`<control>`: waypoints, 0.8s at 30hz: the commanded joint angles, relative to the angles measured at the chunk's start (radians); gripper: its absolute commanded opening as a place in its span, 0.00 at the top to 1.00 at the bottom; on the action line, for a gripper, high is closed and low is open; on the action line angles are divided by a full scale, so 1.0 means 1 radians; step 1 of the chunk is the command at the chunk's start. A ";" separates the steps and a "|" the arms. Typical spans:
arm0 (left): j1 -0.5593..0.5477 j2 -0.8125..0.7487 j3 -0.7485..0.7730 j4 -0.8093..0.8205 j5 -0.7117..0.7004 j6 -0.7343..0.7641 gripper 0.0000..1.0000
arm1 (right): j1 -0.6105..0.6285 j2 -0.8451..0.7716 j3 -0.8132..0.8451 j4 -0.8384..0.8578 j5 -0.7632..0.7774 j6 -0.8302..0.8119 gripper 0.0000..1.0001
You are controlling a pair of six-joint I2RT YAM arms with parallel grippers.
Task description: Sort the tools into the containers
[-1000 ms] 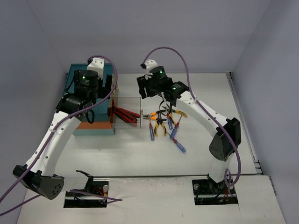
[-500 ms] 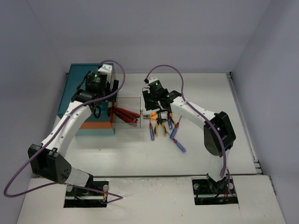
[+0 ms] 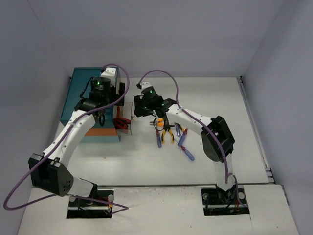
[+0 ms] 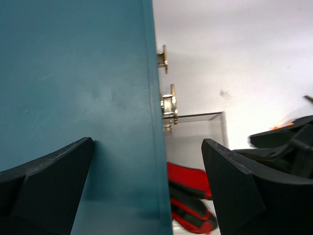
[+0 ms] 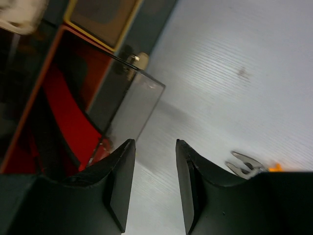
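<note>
Right gripper (image 5: 154, 147), narrowly parted and empty, hangs beside the open clear drawer (image 5: 131, 100) holding red cutters (image 5: 66, 110); a knob (image 5: 140, 59) shows at 11 o'clock. If closing it, press squarely near the knob. Left gripper (image 4: 147, 147) is spread wide over the chest (image 4: 73, 73). Other tools (image 3: 168, 134) lie on the tabletop (image 3: 220, 98), 4 o'clock.

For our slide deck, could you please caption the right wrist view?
Black right gripper, open and empty, near a clear brass-knobbed drawer holding red-handled cutters.
</note>
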 commanded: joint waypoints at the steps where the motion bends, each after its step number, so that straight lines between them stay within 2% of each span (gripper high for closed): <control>1: 0.001 -0.031 -0.038 0.029 0.098 -0.077 0.11 | 0.016 0.009 0.080 0.175 -0.129 0.093 0.64; 11: 0.015 -0.095 -0.048 0.033 0.135 -0.100 0.11 | 0.041 0.085 0.051 0.439 -0.324 0.271 0.64; 19: 0.026 -0.142 -0.010 -0.017 0.135 -0.100 0.11 | 0.053 0.126 0.050 0.563 -0.407 0.298 0.64; 24: 0.026 -0.157 0.016 -0.039 0.135 -0.099 0.11 | 0.052 0.120 0.052 0.572 -0.416 0.277 0.64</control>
